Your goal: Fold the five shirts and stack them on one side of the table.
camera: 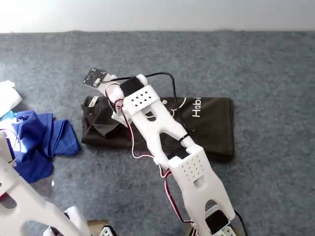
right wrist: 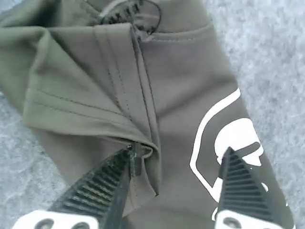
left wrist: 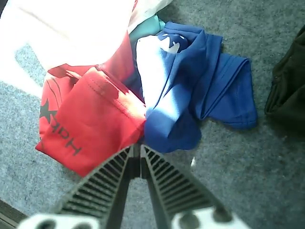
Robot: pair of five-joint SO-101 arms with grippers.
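The right gripper (right wrist: 180, 155) is spread wide on the dark shirt (right wrist: 190, 86), one fingertip (right wrist: 125, 164) against a fold. The left gripper (left wrist: 139, 149) is closed, empty; the pile (left wrist: 181, 86) is cut off.

The right arm (camera: 162, 132) covers much of the brown shirt (camera: 211, 125); the white shirt (camera: 7, 98) is cropped.

High view: soft, even light, no hard shadows on the grey table cover (camera: 266, 73); wall strip (camera: 157, 14) at the far edge is washed out near white. Left wrist view: hard direct light, white shirt (left wrist: 71, 33) blown out, glare paling part of the blue shirt (left wrist: 209, 81), red shirt (left wrist: 95, 119) brightly lit, deep shade in folds. Right wrist view: flat light, faint shadows under the dark shirt's (right wrist: 181, 71) folds.
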